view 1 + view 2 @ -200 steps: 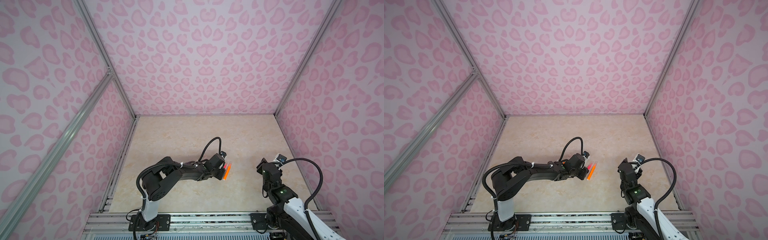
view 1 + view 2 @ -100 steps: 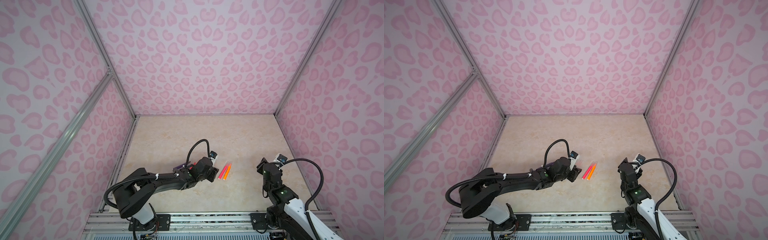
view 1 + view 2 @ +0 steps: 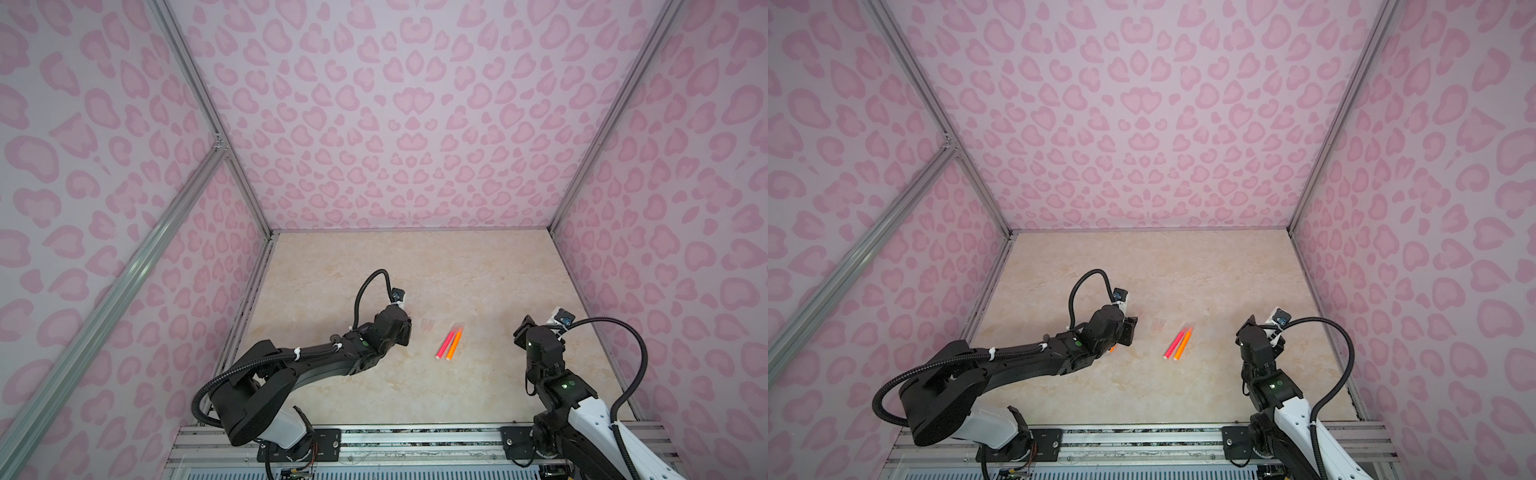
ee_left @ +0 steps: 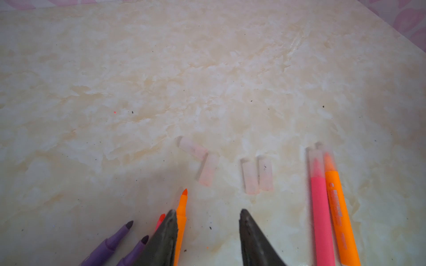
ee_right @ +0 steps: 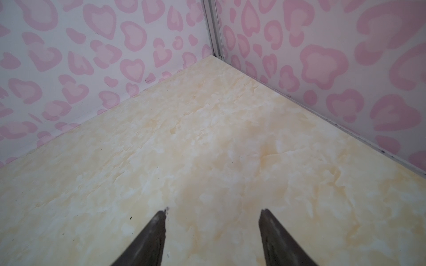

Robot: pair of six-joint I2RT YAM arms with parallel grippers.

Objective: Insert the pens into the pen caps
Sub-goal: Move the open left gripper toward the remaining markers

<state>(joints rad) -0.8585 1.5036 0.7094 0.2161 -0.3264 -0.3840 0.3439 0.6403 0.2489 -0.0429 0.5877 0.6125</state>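
The left gripper (image 4: 207, 214) was held low over the table (image 4: 207, 69). Its jaws were spread part way, and a clear gap was left between them. Nothing was held in that gap; only bare table was seen there. An uncapped orange pen (image 4: 183, 207) was seen beside one dark finger (image 4: 166, 239), and part of it was hidden behind that finger. Whether it was touched could not be told. A pink-red tip (image 4: 161, 218) was seen poking out on the other side of the same finger. Two purple pens (image 4: 115, 239) were laid next to it, side by side, with no caps on.

Four loose pen caps (image 4: 250, 177) were laid flat on the table just ahead of the jaws. Two were set side by side, and two were set end to end in a bent line.

Off to one side, a capped pink-red pen (image 4: 320, 207) and a capped orange pen (image 4: 338, 207) were laid close together. Each tip was covered by a clear cap. In both top views this pair was seen between the two arms, well apart from both grippers.

The right gripper (image 5: 214, 211) was held over bare table, near a corner of the walls (image 5: 138, 46). Its jaws were spread wide. Nothing was held or touched by them.
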